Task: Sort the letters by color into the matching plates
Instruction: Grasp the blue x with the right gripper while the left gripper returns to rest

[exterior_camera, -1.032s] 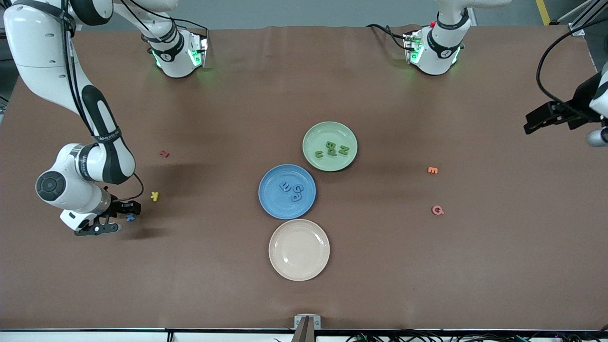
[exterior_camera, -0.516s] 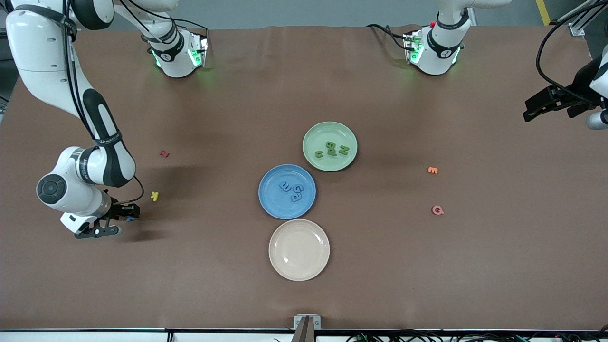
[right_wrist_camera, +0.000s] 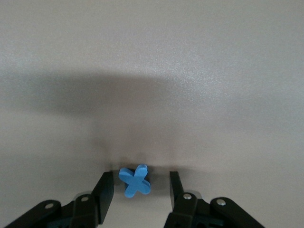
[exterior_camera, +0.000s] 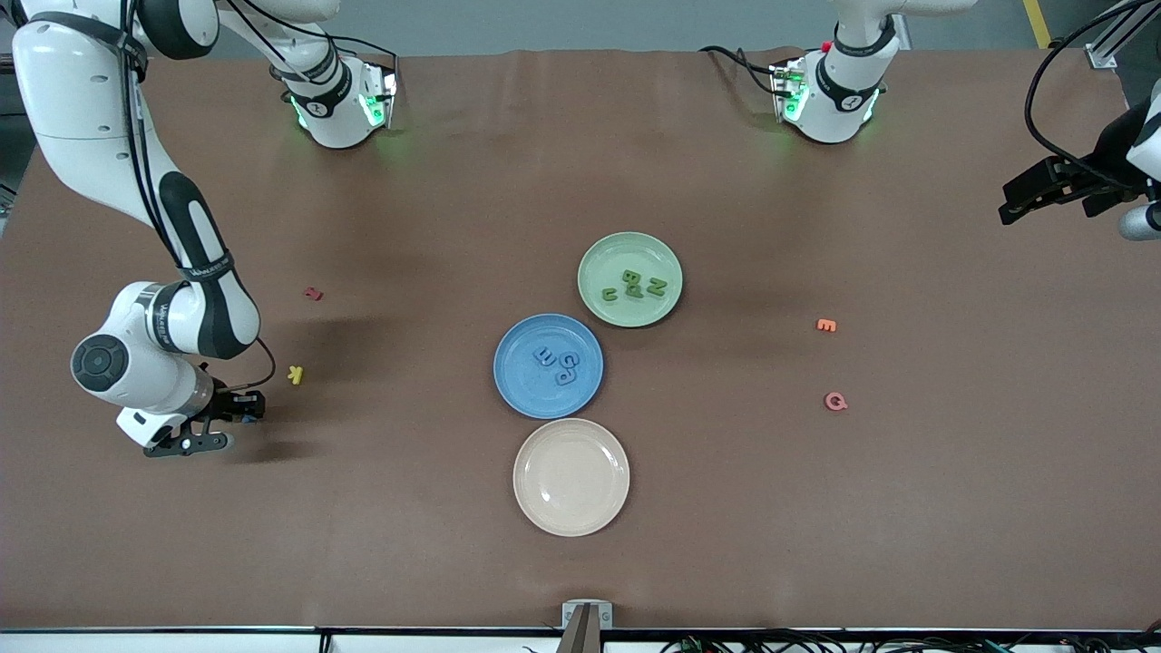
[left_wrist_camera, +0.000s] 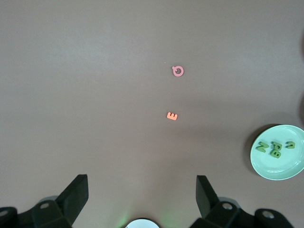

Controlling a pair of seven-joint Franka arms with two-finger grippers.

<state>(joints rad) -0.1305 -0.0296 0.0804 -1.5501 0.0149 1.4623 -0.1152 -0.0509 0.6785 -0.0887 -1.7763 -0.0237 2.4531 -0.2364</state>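
Down at the right arm's end of the table, the right gripper (exterior_camera: 238, 413) sits low at the tabletop with a blue X-shaped letter (right_wrist_camera: 135, 180) between its fingers (right_wrist_camera: 105, 191). In the right wrist view the jaws stand partly open on either side of the letter, a sliver of gap on each side, so nothing is held yet; my read is that they bracket it so closely in order to pinch it. Just beside, farther from the front camera, lie a yellow letter (exterior_camera: 294, 374) and a small dark red letter (exterior_camera: 314, 293), neither matching a plate, which is likely why they sit untouched.

Moving to the middle: the blue plate (exterior_camera: 517, 390) holds three blue letters (exterior_camera: 558, 362), clustered near its centre. Just off its rim, farther from the camera, the green plate (exterior_camera: 601, 257) carries four green letters (exterior_camera: 635, 284), so green looks finished and the X appears to be the last blue one out. Nearer the camera sits a cream plate (exterior_camera: 571, 508), bare.

On toward the left arm's end, an orange E (exterior_camera: 825, 325) and a pink Q (exterior_camera: 834, 401) rest on the cloth, well apart from the plates. The left gripper (exterior_camera: 1034, 201) hangs high over that end, jaws spread fully wide with nothing in them, waiting clear of the work.
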